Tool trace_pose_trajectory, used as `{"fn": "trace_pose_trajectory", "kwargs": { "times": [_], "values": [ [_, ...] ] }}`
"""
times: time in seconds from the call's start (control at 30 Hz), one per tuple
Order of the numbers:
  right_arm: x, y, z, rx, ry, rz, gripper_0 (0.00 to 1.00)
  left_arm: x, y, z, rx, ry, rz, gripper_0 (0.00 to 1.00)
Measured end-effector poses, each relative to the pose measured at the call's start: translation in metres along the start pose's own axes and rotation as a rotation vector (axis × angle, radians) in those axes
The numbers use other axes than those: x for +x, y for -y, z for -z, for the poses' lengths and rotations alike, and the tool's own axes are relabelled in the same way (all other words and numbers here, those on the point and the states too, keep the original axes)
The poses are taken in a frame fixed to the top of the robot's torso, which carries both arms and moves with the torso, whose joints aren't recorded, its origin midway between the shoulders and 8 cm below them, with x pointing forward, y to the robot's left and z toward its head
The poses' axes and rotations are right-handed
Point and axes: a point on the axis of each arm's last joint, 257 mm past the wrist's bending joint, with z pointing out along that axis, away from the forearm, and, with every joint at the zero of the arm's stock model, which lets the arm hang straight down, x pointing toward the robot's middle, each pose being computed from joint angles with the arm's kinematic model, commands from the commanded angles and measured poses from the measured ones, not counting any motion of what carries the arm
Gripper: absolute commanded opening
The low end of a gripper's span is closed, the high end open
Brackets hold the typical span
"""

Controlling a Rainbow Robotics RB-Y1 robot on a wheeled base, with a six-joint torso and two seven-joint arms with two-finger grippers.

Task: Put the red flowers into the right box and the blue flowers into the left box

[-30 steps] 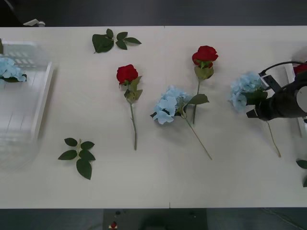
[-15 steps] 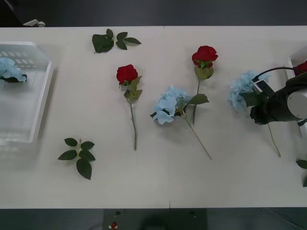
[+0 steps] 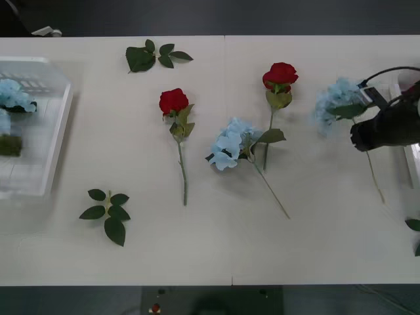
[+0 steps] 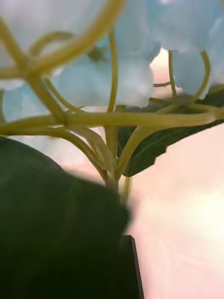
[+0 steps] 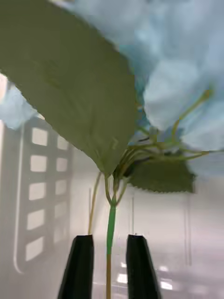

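The right tool (image 3: 359, 115) had lifted its gripped blue flower (image 3: 335, 105); the left tool (image 5: 109, 266), fingers slightly parted around a stem, hung over the left box (image 3: 56, 141).

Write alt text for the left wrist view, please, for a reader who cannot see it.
A blue flower with a big green leaf hangs over the white slotted tray. Its thin stem runs between the left gripper's two black fingers, which are slightly apart.

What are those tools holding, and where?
The left tool straddles a blue flower's stem without touching. The right tool is at another blue flower's stem; grip hidden.
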Motion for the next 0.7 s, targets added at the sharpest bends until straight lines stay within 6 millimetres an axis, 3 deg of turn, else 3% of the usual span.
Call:
{"fn": "trace_pose_trajectory", "kwargs": {
  "times": [0.1, 0.2, 0.37, 0.47, 0.57, 0.7],
  "values": [
    [-0.030, -0.013, 0.030, -0.101, 0.066, 0.045, 0.00, -0.001, 0.011, 0.007, 0.069, -0.011, 0.063, 0.84],
    [-0.064, -0.042, 0.059, -0.250, 0.172, 0.012, 0.00, 0.000, 0.022, 0.015, 0.138, -0.033, 0.113, 0.99],
    [-0.093, -0.078, 0.088, -0.395, 0.289, 0.111, 0.00, -0.005, 0.060, 0.042, 0.321, -0.116, 0.153, 1.00],
    [-0.110, -0.104, 0.105, -0.460, 0.381, 0.244, 0.00, -0.034, 0.082, 0.064, 0.392, -0.101, 0.104, 1.00],
    [-0.125, -0.133, 0.119, -0.556, 0.453, 0.252, 0.00, -0.070, 0.109, 0.086, 0.448, -0.053, 0.011, 1.00],
    [-0.151, -0.184, 0.137, -0.699, 0.597, 0.293, 0.00, -0.123, 0.173, 0.112, 0.591, 0.065, -0.084, 1.00]
  ]
}}
